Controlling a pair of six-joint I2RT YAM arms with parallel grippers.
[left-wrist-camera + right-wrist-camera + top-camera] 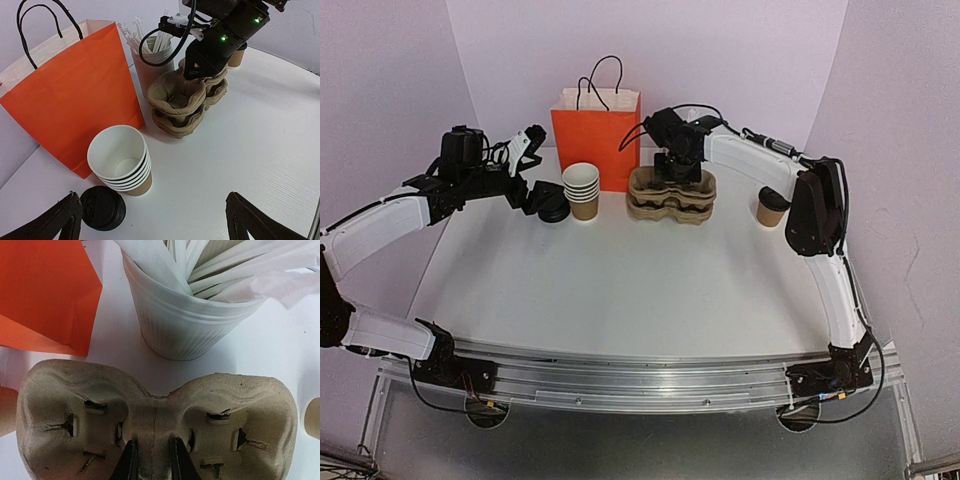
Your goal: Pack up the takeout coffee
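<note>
Brown kraft under a black dome lid, the takeout coffee (772, 207) stands upright on the table (620, 290) in the top view. It is right of the stacked pulp carriers (670, 197) and well apart from them, near the right arm's elbow. The right gripper (678, 172) is down on that stack, with an orange bag (595, 135) behind.

From the left wrist, the left gripper (152, 207) hangs spread wide above a cup stack (121, 160) and black lids (102, 207).

From the right wrist, both fingers (131, 462) pinch the middle ridge of the top carrier (65, 390), in front of a white tub (185, 325) of wrapped straws.
</note>
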